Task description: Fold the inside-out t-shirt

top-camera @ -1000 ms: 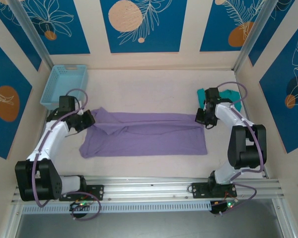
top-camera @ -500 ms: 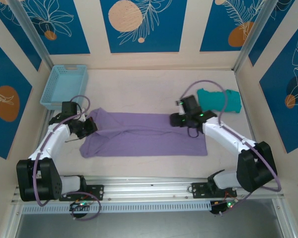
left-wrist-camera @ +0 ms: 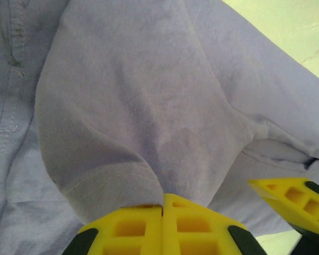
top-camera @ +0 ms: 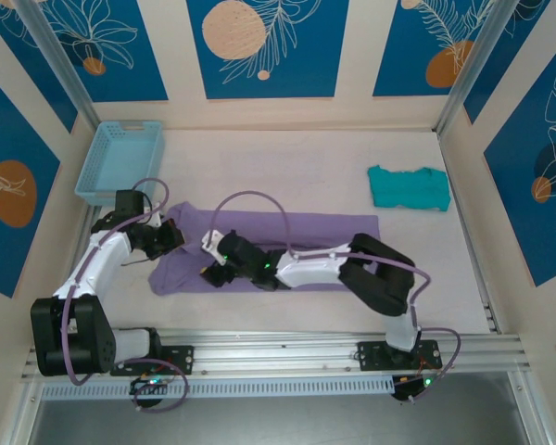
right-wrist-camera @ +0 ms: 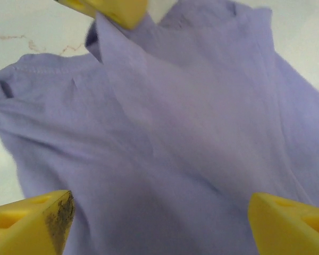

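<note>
The inside-out t-shirt (top-camera: 306,230) lies as a long lavender band across the middle of the table. My left gripper (top-camera: 170,234) is shut on a bunched fold at its left end, and the yellow fingers (left-wrist-camera: 133,228) pinch a hemmed edge (left-wrist-camera: 111,180). My right arm reaches across the shirt to the left. Its gripper (top-camera: 213,265) stands open just above the fabric (right-wrist-camera: 165,159), close to the left gripper. The right gripper (right-wrist-camera: 162,223) has its fingertips wide apart with nothing between them. The right arm hides part of the shirt's near edge.
A light blue basket (top-camera: 119,159) stands at the back left. A small teal garment (top-camera: 408,187) lies at the back right. Patterned walls close in both sides, and the metal rail (top-camera: 278,350) with the arm bases runs along the near edge.
My right gripper has opened and swept from the shirt's right end across to its left part. The shirt's right end lies released on the table. The left gripper has kept its hold.
</note>
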Motion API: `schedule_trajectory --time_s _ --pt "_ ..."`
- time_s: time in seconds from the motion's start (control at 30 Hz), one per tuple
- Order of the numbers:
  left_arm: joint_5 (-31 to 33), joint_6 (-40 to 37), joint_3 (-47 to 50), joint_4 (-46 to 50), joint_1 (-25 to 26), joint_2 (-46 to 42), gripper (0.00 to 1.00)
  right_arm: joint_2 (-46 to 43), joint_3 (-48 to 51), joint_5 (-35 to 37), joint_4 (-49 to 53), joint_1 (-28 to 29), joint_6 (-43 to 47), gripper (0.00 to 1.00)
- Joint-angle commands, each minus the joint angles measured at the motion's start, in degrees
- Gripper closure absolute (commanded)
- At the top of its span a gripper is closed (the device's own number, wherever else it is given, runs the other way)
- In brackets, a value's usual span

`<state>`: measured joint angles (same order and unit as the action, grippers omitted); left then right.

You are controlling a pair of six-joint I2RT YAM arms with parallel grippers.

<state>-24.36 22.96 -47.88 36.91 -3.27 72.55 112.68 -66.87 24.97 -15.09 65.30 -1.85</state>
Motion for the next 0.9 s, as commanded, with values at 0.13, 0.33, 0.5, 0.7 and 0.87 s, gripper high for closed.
schedule_trajectory --time_s 0.13,0.33,0.5,0.7,0.87 --pt "-1.6 -0.6 -0.8 -0.4 -0.6 0.9 1.0 7.9 -3.8 13.7 -15.2 1.8 8.4 0.14" --pt "-1.6 -0.2 -1.0 -0.4 -0.6 0.9 1.0 12.7 -6.9 21.3 -20.3 2.6 11.7 0.13" --pt "-1.4 0.3 -0.9 -0.8 -0.6 1.0 1.0 12.7 -7.6 24.8 -22.1 3.0 13.3 0.15" --pt "-0.4 0.1 -1.0 -0.6 -0.6 0.9 1.0 7.0 -4.1 28.8 -19.0 3.1 11.4 0.34" --pt "2.2 -1.5 -1.6 1.1 -0.5 0.5 1.0 1.9 -2.4 28.8 -10.9 2.9 6.4 0.52"
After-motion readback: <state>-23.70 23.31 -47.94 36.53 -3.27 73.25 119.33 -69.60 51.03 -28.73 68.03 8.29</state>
